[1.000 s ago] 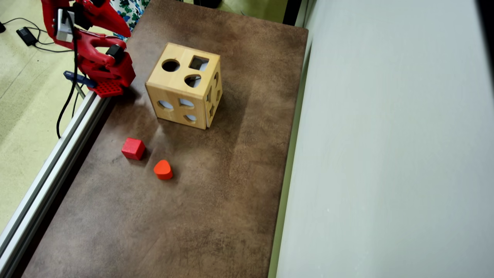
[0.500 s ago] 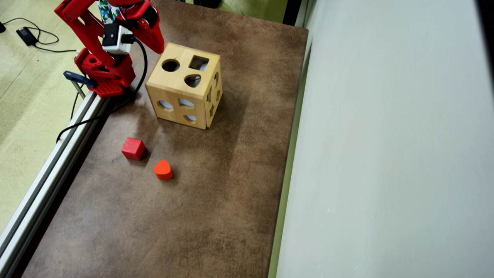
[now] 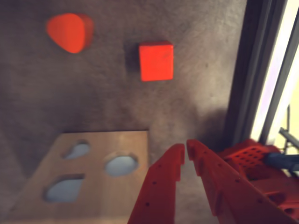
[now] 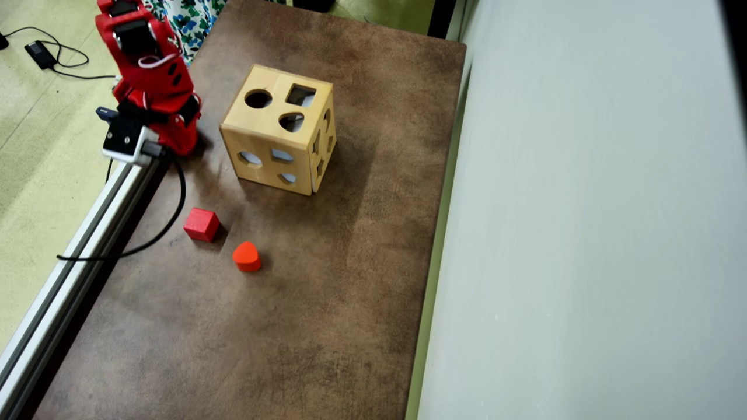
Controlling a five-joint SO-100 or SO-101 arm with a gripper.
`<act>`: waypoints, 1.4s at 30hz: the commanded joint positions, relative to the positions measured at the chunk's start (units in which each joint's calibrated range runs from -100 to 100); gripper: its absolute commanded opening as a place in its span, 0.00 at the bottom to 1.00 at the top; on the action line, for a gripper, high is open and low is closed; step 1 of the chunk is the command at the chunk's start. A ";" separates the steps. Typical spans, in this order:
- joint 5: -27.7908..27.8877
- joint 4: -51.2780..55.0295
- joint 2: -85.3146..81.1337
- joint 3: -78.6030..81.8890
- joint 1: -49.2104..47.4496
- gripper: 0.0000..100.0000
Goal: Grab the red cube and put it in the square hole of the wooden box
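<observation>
- my arm (image 4: 149,70) is folded over its base at the table's (image 4: 327,326) left edge in the overhead view, wrist tipped downward, black cable trailing onto the table.
- in the wrist view the claw (image 3: 185,148) enters from the bottom, fingertips nearly touching, only a narrow slit between them, holding nothing.
- the red cube (image 4: 201,224) sits flat on the table, apart from the claw, with the orange heart block (image 4: 247,256) near it.
- the wooden box (image 4: 280,137) stands beside the arm; the square hole (image 4: 300,95) is on its top face, next to a round hole (image 4: 258,98).
</observation>
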 commanded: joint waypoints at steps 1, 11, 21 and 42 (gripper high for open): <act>2.39 -0.47 2.07 -1.72 0.64 0.02; 3.42 -1.28 9.37 -1.63 0.64 0.02; 5.52 -10.53 16.42 4.63 0.72 0.02; 8.06 -25.89 16.68 19.48 2.43 0.07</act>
